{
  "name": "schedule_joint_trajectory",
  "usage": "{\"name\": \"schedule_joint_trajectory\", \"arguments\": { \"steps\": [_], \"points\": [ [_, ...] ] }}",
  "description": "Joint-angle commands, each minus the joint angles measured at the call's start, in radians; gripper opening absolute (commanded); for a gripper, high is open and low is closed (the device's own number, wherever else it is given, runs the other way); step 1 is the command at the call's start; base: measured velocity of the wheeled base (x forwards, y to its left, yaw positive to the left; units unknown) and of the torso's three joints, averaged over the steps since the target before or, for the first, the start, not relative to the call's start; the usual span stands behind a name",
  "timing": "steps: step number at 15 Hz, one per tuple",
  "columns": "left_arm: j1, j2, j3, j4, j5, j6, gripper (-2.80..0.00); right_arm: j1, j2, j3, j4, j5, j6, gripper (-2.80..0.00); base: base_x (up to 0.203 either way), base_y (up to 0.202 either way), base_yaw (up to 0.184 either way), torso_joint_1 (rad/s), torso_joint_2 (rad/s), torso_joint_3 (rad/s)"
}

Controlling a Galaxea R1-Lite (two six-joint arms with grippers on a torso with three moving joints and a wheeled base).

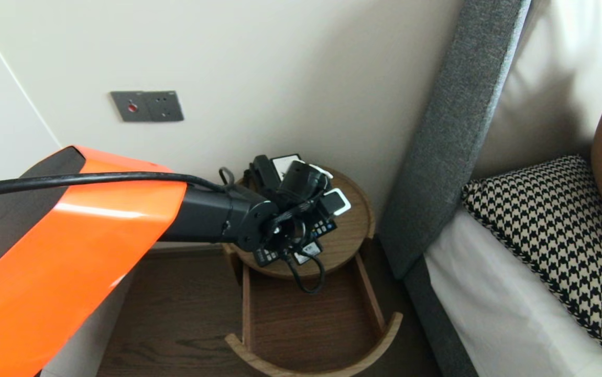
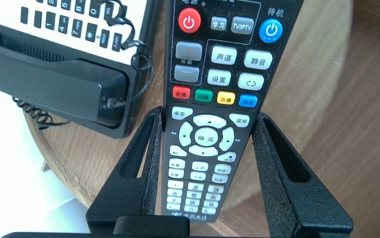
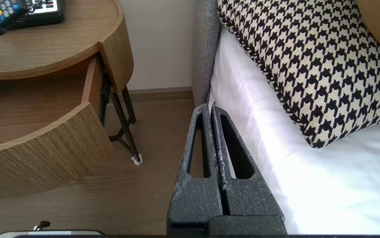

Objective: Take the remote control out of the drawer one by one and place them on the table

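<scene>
- White-sheeted bed on the robot's right, grey fabric headboard against the wall.
- Black-and-white houndstooth cushion lies on the bed, up by the headboard.
- Round wooden bedside desk stands between wall and bed. Its curved-front wooden drawer is pulled out.
- Black corded telephone with white keypad sits on the desk top on the wall side, handset in its cradle.
- Black plastic remote control, white and coloured buttons facing up, is over the desk top just beside the telephone. Its number-key end is near the desk edge. Can't tell if it rests on the wood.
- Left pincer reaches over the desk and pinches the remote control across its width, one pad on each long edge near the arrow keys.
- Right pincer is parked low by the bed edge above the wooden floor, fingers pressed together, holding nothing.
</scene>
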Motion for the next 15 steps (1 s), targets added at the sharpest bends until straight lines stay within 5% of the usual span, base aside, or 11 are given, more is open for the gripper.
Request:
{"name": "schedule_joint_trajectory", "arguments": {
  "steps": [1, 15],
  "points": [
    [0.001, 0.029, -0.024, 0.005, 0.002, 0.003, -2.8, 0.001, 0.001, 0.0, 0.0, 0.0, 0.0, -2.8, 0.0, 0.0, 0.0, 0.0, 0.0, 0.0],
    [0.014, 0.128, -0.112, 0.019, -0.01, -0.007, -2.8, -0.001, 0.001, 0.0, 0.0, 0.0, 0.0, -2.8, 0.0, 0.0, 0.0, 0.0, 0.0, 0.0]
  ]
}}
